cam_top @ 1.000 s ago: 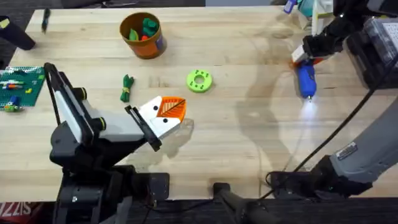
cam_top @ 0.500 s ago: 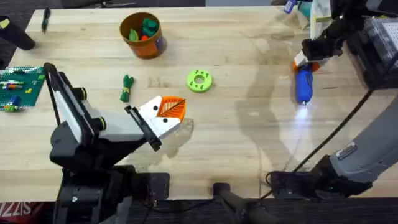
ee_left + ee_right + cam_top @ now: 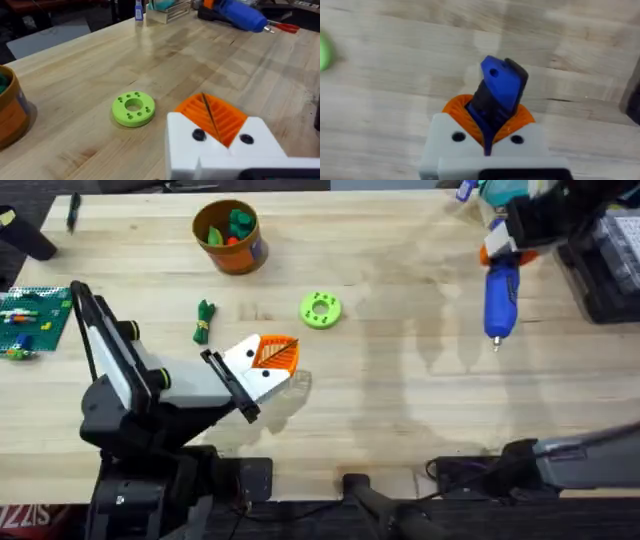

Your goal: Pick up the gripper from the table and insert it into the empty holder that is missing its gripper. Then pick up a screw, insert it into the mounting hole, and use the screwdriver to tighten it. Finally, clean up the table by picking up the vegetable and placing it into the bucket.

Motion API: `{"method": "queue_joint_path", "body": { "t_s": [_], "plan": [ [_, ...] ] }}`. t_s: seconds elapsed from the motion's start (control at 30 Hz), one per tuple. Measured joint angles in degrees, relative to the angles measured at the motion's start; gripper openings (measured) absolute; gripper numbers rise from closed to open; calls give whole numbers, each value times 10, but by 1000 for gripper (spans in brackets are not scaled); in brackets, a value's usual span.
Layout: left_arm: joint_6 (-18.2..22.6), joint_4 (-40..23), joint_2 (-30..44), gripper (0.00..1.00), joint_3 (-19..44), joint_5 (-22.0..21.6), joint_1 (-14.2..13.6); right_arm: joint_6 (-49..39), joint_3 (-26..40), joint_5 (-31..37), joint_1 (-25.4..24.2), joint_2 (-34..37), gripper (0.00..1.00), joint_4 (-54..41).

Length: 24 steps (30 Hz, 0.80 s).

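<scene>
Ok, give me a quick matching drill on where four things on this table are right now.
Things:
1. bright blue pen-shaped screwdriver
2. small dark-green toy vegetable
3. bright green round disc
4. small round orange bucket

Places:
A. bare wood, between vegetable and screwdriver
B. far side, toy pieces inside
C. clamped in the right gripper
D. on the table, just past the left gripper

Pairs: 1-C, 2-D, 3-A, 4-B

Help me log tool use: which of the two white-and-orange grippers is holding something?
The right gripper, at the table's far right: its orange pads clamp the bright blue pen-shaped screwdriver. The left gripper holds nothing.
</scene>
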Motion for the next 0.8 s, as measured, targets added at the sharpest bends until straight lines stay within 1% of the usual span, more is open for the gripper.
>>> {"method": "queue_joint_path", "body": {
  "t_s": [0.03, 0.07, 0.13, 0.2, 0.33, 0.43, 0.53, 0.67, 0.7, 0.8],
  "plan": [
    [0, 0, 0, 7, 0, 0, 0, 7, 0, -1, 17, -17, 21, -4],
    [0, 0, 0, 7, 0, 0, 0, 34, 0, -2, 75, -61, 21, -13],
    [0, 0, 0, 7, 0, 0, 0, 50, -7, -2, 112, -88, 21, -12],
    [0, 0, 0, 7, 0, 0, 0, 69, -27, 3, 154, -124, 21, -10],
    [0, 0, 0, 7, 0, 0, 0, 112, -95, 37, 242, -213, 21, -14],
    [0, 0, 0, 7, 0, 0, 0, 134, -144, 66, 291, -285, 21, 1],
    [0, 0, 0, 7, 0, 0, 0, 147, -184, 82, 317, -357, 21, 42],
    [0, 0, 0, 7, 0, 0, 0, 160, -247, 95, 322, -459, 20, 104],
    [0, 0, 0, 7, 0, 0, 0, 165, -308, 102, 322, -527, 20, 173],
    [0, 0, 0, 7, 0, 0, 0, 161, -375, 101, 322, -576, 18, 280]
  ]
}}
